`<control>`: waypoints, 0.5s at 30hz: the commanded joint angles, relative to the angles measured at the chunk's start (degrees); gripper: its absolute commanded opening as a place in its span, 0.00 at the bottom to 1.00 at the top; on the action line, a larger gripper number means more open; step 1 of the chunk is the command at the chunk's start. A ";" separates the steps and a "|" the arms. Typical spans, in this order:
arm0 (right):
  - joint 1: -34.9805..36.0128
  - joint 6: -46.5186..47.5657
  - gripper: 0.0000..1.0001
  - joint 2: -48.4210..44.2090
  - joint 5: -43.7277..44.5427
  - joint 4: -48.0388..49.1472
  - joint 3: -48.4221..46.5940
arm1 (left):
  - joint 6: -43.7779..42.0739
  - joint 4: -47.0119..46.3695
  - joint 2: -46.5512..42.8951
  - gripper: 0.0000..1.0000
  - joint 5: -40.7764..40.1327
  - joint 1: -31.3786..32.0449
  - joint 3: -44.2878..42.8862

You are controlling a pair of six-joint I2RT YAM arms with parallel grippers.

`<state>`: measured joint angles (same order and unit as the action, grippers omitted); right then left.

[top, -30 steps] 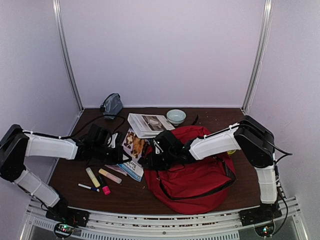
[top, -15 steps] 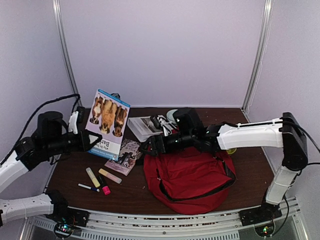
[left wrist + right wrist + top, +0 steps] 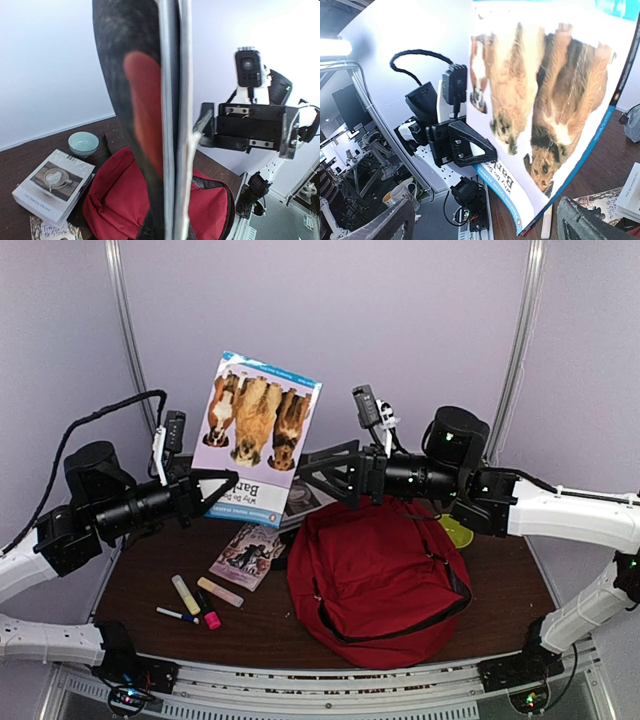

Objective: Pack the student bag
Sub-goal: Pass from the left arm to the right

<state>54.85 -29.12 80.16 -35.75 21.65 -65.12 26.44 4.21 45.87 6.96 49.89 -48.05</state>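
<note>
A large red fabric backpack [image 3: 385, 575] lies on the dark table [image 3: 140, 590], right of centre. The left hand [image 3: 228, 492] grips a thin dog-cover book [image 3: 258, 435] upright in mid-air; the right hand [image 3: 318, 473] gapes wide beside it, empty. Highlighter pens [image 3: 186, 595] lie outside it: packing seems barely begun.

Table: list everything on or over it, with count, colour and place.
student bag: one, red, table centre-right.
dog book: one, blue-edged, held aloft at left.
dark book: one, flat, left of the bag.
grey-white book: one, back of table.
bowl: one, pale green, beside that book.
markers: three, yellow, peach, pink, front left.
pen: one, white, front left.
yellow-green object: one, under the right arm.
left pincer: one, black, shut on the dog book.
right pincer: one, black, open, above the bag.
</note>
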 commanded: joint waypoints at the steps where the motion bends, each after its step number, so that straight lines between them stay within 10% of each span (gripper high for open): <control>1: -0.35 -1.32 1.00 1.48 3.38 -0.71 -0.93 | -5.36 -12.89 2.32 0.00 3.97 2.32 -3.98; 7: -0.37 -1.01 0.95 0.94 2.67 1.74 0.16 | -3.75 -18.30 3.38 0.00 7.26 2.67 -1.76; 13: -0.69 -6.51 0.03 0.60 -4.60 13.84 2.61 | -0.94 -23.38 7.04 0.00 9.06 3.06 -0.32; 15: -2.15 -9.63 0.00 -0.33 -5.04 18.93 5.02 | -1.31 -21.88 7.98 0.00 7.79 3.18 -0.75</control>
<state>54.39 -32.91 81.65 -36.86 28.80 -63.70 24.58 -11.73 52.27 14.20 52.60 -48.73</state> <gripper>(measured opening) 0.078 0.061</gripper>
